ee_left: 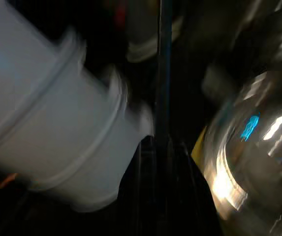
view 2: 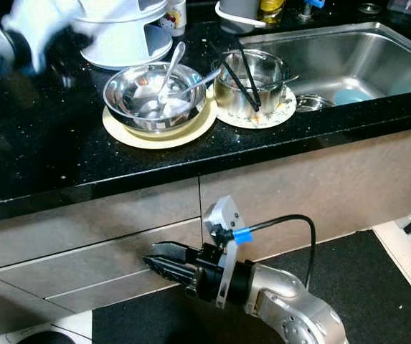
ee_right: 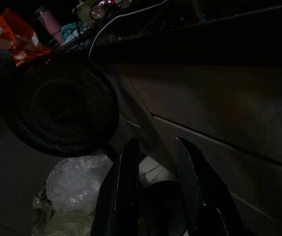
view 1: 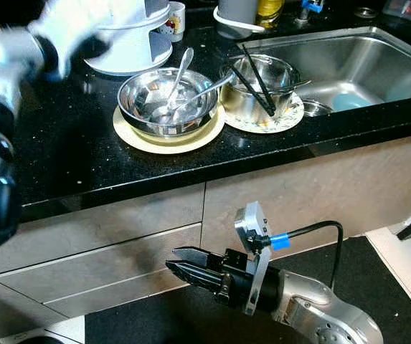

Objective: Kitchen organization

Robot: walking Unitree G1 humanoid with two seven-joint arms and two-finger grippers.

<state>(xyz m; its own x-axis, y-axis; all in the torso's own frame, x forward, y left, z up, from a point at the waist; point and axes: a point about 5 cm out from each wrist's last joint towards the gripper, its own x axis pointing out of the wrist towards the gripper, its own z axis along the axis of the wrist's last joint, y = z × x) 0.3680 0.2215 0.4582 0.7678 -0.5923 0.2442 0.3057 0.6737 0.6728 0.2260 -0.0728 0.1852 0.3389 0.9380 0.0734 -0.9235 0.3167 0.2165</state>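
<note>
Steel dishes were not yet sorted: a bowl with spoons (view 1: 167,102) on a yellow plate (view 1: 168,137) and a pot with black chopsticks (view 1: 257,86) stood on the black counter (view 1: 62,154) beside the sink (view 1: 363,64). The left gripper (ee_left: 161,162), blurred, moved near a white container (view 1: 130,36); whether its fingers were spread, I cannot tell. The right gripper (view 1: 183,271) hung low by the drawers (view 1: 97,251), slightly spread, empty.

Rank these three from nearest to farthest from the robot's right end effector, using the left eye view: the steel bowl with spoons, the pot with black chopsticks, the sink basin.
Measured from the right end effector, low before the drawers:
1. Steel bowl with spoons, on the counter above it.
2. Pot with black chopsticks, beside the bowl, toward the sink.
3. Sink basin, far right.
</note>
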